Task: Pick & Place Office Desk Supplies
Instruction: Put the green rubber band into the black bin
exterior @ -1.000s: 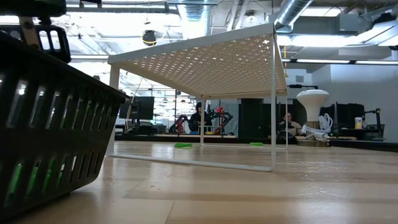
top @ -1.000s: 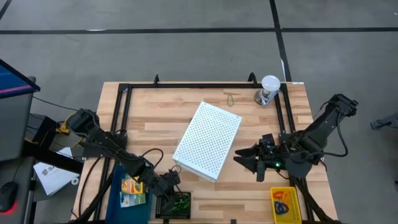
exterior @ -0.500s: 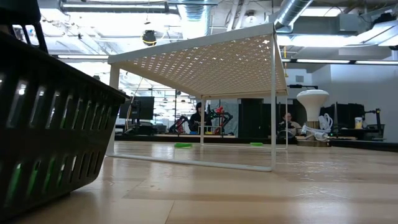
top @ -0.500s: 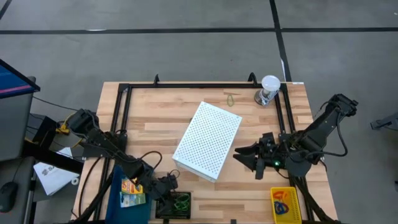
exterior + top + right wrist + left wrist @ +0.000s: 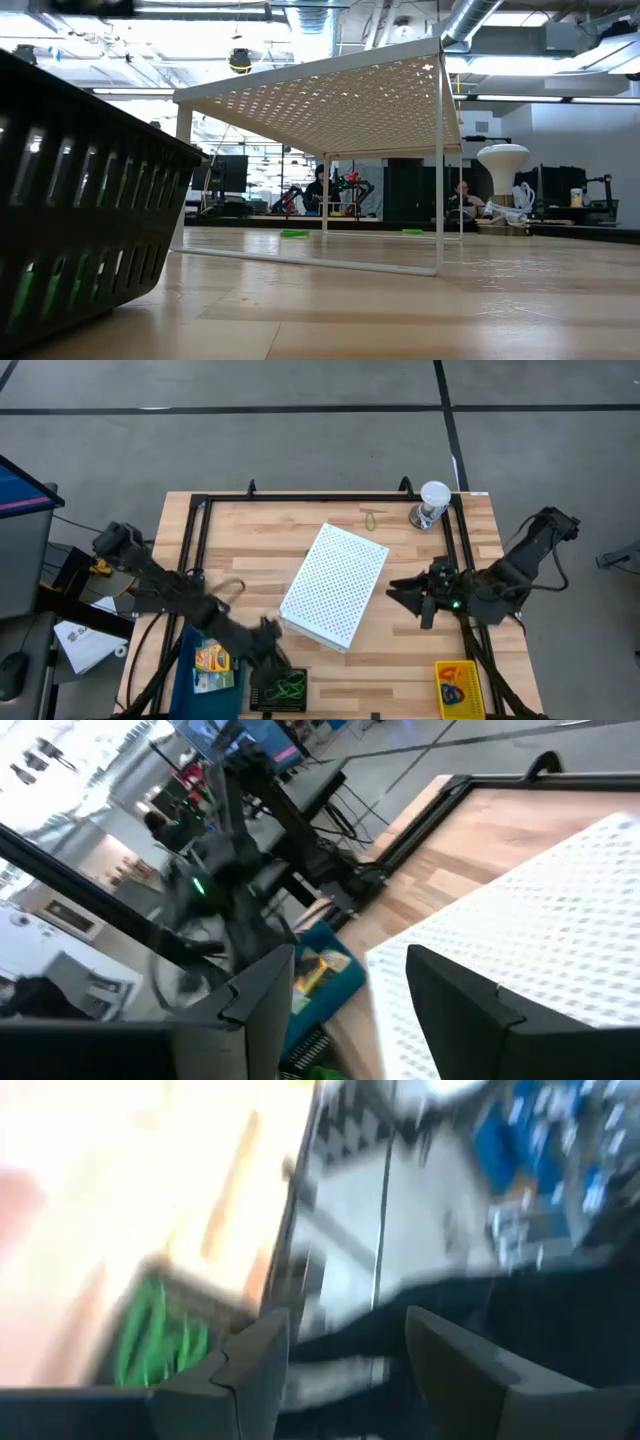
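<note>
Green rubber-band loops (image 5: pixel 289 684) lie in a small black basket (image 5: pixel 262 698) at the table's near edge; in the left wrist view the loops (image 5: pixel 152 1342) show blurred. My left gripper (image 5: pixel 270 642) hovers open just above and beyond the basket, nothing between its fingers (image 5: pixel 252 1370). A yellow-orange crayon box (image 5: pixel 210 658) and a green card box (image 5: pixel 212 681) lie in a blue bin left of the basket. An olive loop (image 5: pixel 371 518) lies at the far side. My right gripper (image 5: pixel 402 592) stands open, right of the white perforated box (image 5: pixel 335 585).
A lamp with a white top (image 5: pixel 432 503) stands at the far right. A yellow bin holding scissors stands at the near right corner. A black frame (image 5: pixel 300 498) borders the table. In the low view the basket wall (image 5: pixel 80 220) fills the left.
My left gripper has opened and risen out of the black basket, drawing a little toward the far edge; the green loops stay in the basket. My right gripper, still open, has shifted toward the table's far edge.
</note>
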`<state>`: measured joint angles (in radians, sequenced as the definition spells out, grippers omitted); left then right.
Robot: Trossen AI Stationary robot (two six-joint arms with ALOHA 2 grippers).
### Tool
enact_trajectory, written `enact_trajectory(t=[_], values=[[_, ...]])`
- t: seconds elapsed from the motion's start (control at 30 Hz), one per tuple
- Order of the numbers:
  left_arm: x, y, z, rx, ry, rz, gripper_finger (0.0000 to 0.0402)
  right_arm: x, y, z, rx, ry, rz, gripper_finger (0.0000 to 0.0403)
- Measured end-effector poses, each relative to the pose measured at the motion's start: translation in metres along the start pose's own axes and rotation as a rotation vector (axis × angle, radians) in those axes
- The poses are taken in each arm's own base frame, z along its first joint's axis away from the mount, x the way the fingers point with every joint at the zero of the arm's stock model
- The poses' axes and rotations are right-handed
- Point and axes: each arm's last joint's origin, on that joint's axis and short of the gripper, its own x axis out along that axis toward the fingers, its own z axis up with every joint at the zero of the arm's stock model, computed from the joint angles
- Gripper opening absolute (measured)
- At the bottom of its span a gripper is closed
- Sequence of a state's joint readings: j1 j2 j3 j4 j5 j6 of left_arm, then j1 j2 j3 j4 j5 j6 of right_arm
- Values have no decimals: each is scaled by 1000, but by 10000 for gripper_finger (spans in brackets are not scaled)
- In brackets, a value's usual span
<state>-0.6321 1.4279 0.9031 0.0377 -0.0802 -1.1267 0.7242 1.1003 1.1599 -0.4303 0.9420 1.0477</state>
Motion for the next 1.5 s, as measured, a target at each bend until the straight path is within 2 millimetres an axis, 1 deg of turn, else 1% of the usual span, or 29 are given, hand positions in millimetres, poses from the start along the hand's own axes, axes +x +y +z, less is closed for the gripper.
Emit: enact_trajectory(t=[0.1, 0.17, 0.27, 0.33, 0.43, 0.5, 0.67, 0.73, 0.87, 0.97, 1.07, 1.13, 1.23, 1.33, 1.5], values=[[-27, -6, 26, 11, -195, 1, 196, -9, -11, 9, -39, 15, -25, 191], [-46, -5, 44, 7, -329, 36, 197, -14, -17, 16, -53, 18, -42, 191], [-75, 5, 68, -37, -510, 129, 201, -20, -26, 23, -73, 22, -68, 191], [-95, 16, 84, -71, -589, 200, 202, -23, -32, 29, -76, 20, -81, 191], [-125, 40, 111, -140, -649, 282, 200, -24, -40, 36, -90, 11, -118, 191], [-143, 58, 128, -154, -626, 302, 196, -24, -46, 40, -84, 18, -143, 191], [-185, 102, 165, -69, -604, 315, 191, -20, -64, 52, -35, 0, -246, 191], [-202, 124, 177, -73, -609, 350, 192, -18, -70, 57, 23, -23, -291, 191], [-232, 173, 194, -143, -627, 434, 192, -12, -78, 63, 114, -79, -355, 191], [-248, 211, 204, -215, -643, 445, 187, -7, -82, 68, 156, -119, -395, 191], [-251, 244, 213, -262, -621, 392, 178, -3, -86, 72, 214, -159, -429, 191], [-245, 261, 219, -304, -611, 358, 171, 0, -90, 76, 255, -194, -455, 191], [-233, 283, 230, -431, -650, 293, 160, 4, -95, 81, 294, -223, -485, 191], [-221, 291, 240, -502, -676, 185, 152, 7, -98, 87, 335, -248, -492, 191], [-205, 286, 245, -686, -666, 65, 155, 11, -100, 90, 388, -265, -492, 191]])
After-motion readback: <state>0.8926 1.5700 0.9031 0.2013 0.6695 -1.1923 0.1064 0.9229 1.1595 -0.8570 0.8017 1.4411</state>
